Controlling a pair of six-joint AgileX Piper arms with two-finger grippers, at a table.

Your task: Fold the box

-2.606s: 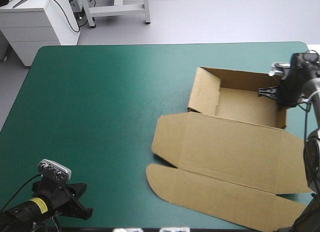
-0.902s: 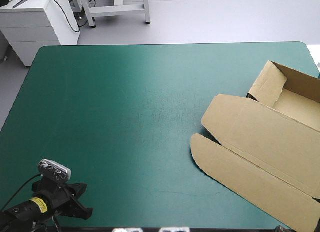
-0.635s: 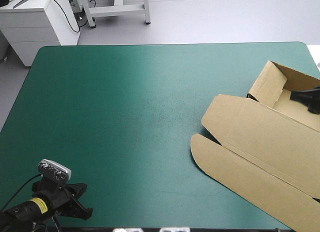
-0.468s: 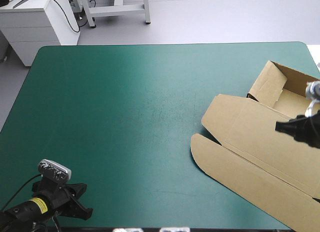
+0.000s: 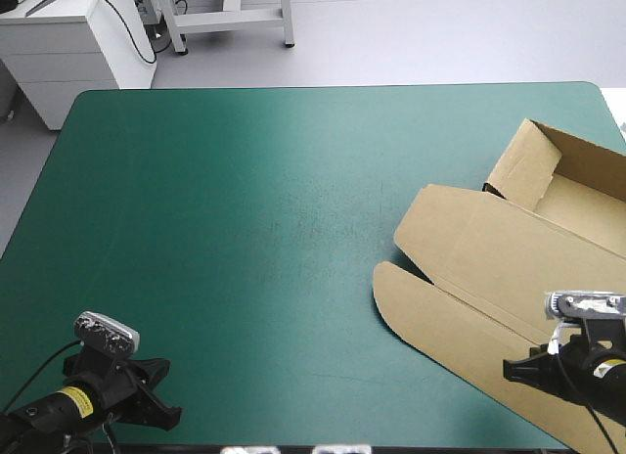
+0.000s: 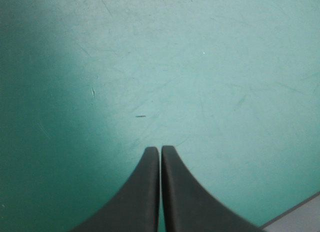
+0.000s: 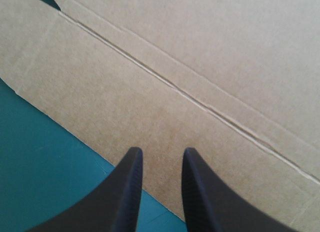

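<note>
At table's right side: brown box [image 5: 509,268], tray walls raised at far end, lid flat toward near edge. Over lid's outer flap, close to its rim: right gripper [image 7: 160,154], black fingers a narrow gap apart, holding nothing. At near-left corner: left gripper [image 6: 160,149], fingers pressed together above teal-green cover [image 5: 245,229], well apart from box.

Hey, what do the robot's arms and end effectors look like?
The left arm, with a yellow label, and right arm are black. The left end effector and right end effector each have two broad black fingers curved like fins; the right's look smooth.
</note>
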